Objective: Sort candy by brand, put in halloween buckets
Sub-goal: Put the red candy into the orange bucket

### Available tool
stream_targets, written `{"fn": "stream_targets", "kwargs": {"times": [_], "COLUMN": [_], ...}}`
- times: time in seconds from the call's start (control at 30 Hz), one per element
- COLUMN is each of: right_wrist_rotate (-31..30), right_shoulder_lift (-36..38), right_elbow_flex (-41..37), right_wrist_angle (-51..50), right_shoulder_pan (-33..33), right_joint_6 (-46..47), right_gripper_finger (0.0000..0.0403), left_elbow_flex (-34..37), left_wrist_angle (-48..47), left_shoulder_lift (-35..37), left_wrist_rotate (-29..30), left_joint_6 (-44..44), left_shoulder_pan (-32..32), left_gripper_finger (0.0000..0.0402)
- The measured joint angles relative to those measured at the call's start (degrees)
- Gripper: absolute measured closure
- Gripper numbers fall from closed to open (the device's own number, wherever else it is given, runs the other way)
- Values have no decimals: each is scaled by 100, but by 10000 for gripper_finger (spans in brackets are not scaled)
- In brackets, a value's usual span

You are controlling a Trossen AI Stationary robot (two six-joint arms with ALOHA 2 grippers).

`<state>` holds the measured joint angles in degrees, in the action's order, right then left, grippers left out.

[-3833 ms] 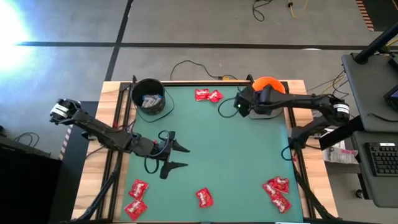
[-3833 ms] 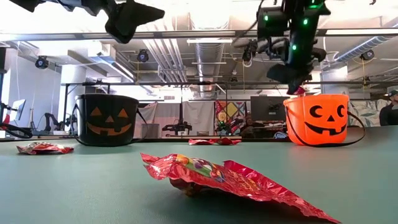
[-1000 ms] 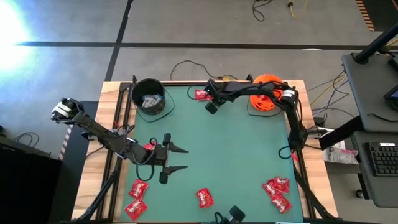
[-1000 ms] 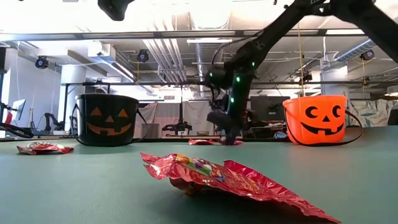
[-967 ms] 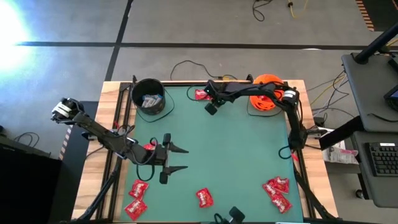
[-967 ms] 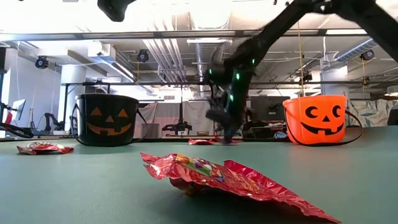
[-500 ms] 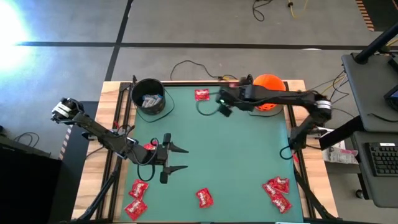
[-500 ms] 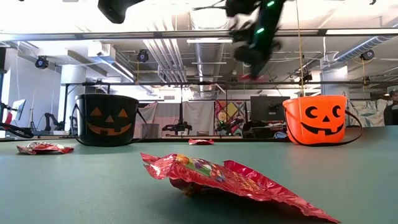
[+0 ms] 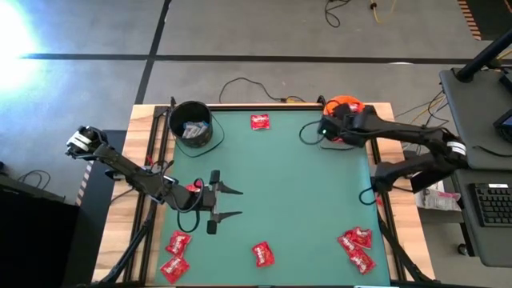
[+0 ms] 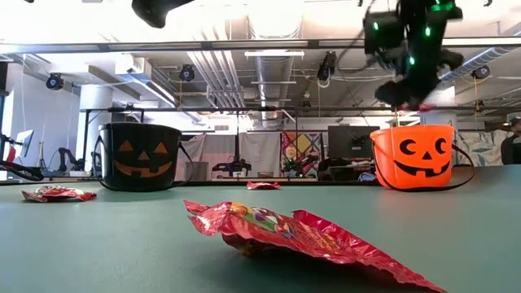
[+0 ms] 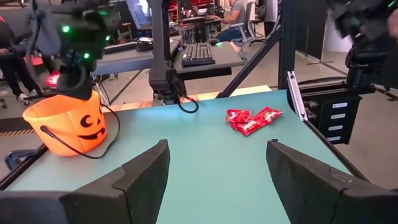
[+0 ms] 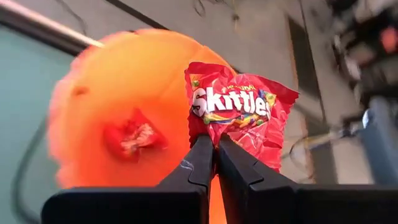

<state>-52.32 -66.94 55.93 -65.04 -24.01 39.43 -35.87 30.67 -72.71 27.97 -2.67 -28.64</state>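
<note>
The high view looks straight down on the whole green table (image 9: 288, 200). The low view sits at table height, very near one red packet (image 10: 301, 232), and faces the far orange bucket (image 10: 413, 156). The left wrist view looks across the table to this same bucket. The right wrist view looks closely down into it.

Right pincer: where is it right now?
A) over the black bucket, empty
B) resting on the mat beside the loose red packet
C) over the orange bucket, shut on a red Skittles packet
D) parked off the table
C: the right pincer pinches a red Skittles packet above the orange bucket, which already holds one red packet.
</note>
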Motion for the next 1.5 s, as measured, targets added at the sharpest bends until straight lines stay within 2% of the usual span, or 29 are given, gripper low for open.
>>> {"fn": "stream_targets", "kwargs": {"times": [0.13,0.27,0.37,0.47,0.63,0.83,1.03,1.27,1.33,1.4,1.5], "right_wrist_rotate": [442,1025,1649,1922,2026,2026,1977,1976,2007,2291,2830], "right_shoulder_lift": [257,206,70,-56,-157,-153,-47,390,521,601,596], "right_elbow_flex": [-611,-985,-1005,-960,-870,-876,-812,-557,-527,-519,-527], "right_wrist_angle": [1386,2826,3136,3113,3062,2988,2950,2891,3012,3237,3684], "right_shoulder_pan": [-705,-1414,-1982,-2317,-2323,-2325,-2247,-1978,-1808,-1544,-957], "right_joint_6": [-452,-885,-618,-552,-584,-598,-791,-1102,-1175,-1375,-1666], "right_gripper_finger": [390,390,390,390,379,306,230,185,179,177,178], "left_elbow_flex": [0,1,1,1,1,1,3,3,3,3,-16], "left_wrist_angle": [-48,-82,-126,-182,-135,322,1272,2224,2757,3114,3136], "left_shoulder_lift": [-2,-2,-2,-2,-7,-50,-268,-746,-965,-1226,-1484], "left_wrist_rotate": [-2,-2,-2,-6,-6,2,13,16,8,9,52], "left_joint_6": [151,343,518,656,623,311,-921,-2236,-2137,-1678,-1562], "left_shoulder_pan": [-3,-7,-35,-100,-157,-155,-147,59,157,220,227], "left_gripper_finger": [150,150,150,150,150,150,150,150,150,150,150]}}
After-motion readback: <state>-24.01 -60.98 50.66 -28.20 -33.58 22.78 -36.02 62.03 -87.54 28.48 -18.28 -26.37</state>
